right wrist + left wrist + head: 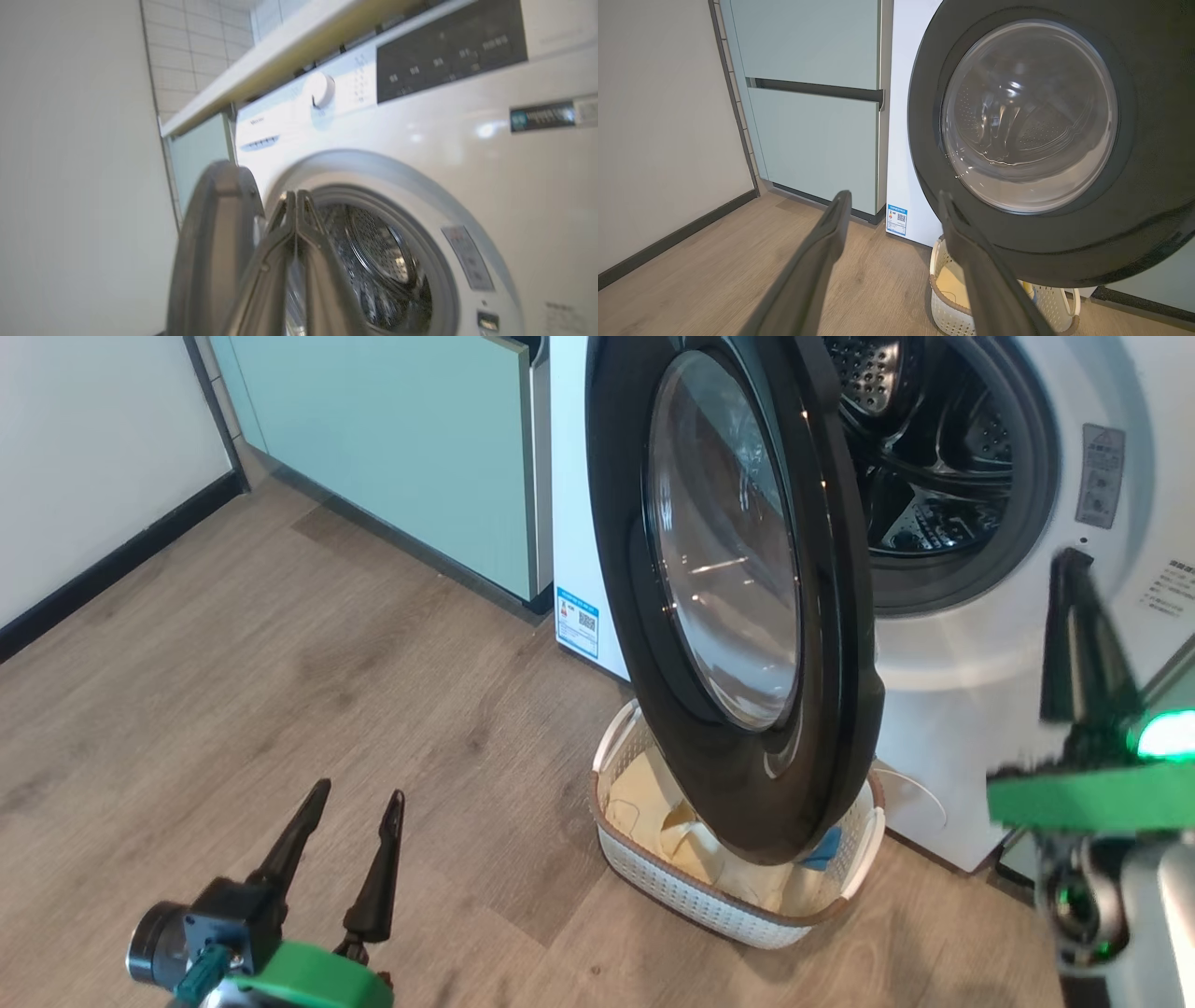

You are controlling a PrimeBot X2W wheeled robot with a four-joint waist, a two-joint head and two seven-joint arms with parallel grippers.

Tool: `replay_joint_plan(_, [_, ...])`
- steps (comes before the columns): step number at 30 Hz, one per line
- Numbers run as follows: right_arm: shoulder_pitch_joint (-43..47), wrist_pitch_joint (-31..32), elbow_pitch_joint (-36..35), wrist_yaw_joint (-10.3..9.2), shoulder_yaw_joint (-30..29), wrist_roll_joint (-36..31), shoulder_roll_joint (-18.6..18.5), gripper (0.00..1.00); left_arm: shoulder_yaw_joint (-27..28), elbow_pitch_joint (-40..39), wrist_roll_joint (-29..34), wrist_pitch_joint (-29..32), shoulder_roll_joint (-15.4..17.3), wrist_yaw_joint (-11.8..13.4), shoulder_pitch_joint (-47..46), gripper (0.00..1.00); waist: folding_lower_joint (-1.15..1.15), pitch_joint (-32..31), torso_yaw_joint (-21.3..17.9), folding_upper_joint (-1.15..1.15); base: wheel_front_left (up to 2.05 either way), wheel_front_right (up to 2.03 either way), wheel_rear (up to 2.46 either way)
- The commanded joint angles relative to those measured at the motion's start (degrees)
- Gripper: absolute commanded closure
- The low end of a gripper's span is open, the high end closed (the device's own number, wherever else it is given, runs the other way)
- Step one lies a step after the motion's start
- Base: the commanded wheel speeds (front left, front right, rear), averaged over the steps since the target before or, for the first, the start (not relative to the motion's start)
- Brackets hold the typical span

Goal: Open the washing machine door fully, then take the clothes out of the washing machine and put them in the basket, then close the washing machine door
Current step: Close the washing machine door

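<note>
Head view: the left gripper (359, 791), jaws wide, sits well left of the half-open washing machine door (719, 551), which hangs over the basket (653, 887) holding the clothes (672, 840). Left wrist view: the door's outer face lies ahead-right. Right wrist view: the right gripper (297, 195), pinched shut and empty, faces the washing machine (467, 163) opening.

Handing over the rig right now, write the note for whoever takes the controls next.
Left gripper: fingers open, empty, well above the floor left of the basket.
Right gripper: fingers shut, empty, raised before the washing machine, right of its opening.
The washing machine door stands swung out above the basket; the clothes lie in the basket.
Done: door opened, clothes moved; the visible part of the drum shows no cloth.
Left: check the drum, close the door.
</note>
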Motion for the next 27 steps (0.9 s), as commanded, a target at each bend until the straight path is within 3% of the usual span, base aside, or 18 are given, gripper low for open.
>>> replay_joint_plan(1, [-4.35,-0.37,-4.47,-0.16,2.05,0.65,-0.74,1.0,1.75,-2.28,0.43,-0.36,0.27,-0.15,-2.85,0.0,0.0,-0.27,0.05,0.0,0.0,0.0,0.0])
replay_joint_plan(6, [-6.32,-0.37,-11.17,-0.16,6.15,1.16,-0.74,1.0,1.63,-2.36,0.58,-0.36,0.55,-0.28,-2.76,0.0,0.0,-0.86,0.64,0.0,0.0,0.0,0.0])
replay_joint_plan(12, [-4.48,-0.37,-14.67,-0.16,16.43,1.68,-0.74,1.0,1.86,-2.79,0.42,-0.36,0.73,-0.12,-2.41,0.0,0.0,-0.83,1.05,0.0,0.0,0.0,0.0])
replay_joint_plan(17, [-1.29,-0.37,-12.14,-0.16,24.04,2.56,-0.74,1.0,1.93,-3.22,0.33,-0.36,0.54,0.13,-2.31,0.0,0.0,-0.54,0.96,0.0,0.0,0.0,0.0])
replay_joint_plan(27, [1.53,-0.37,-3.67,-0.16,31.26,3.8,-0.74,1.0,2.02,-3.16,0.07,-0.36,0.09,0.11,-2.49,0.0,0.0,0.12,0.36,0.0,0.0,0.0,0.0])
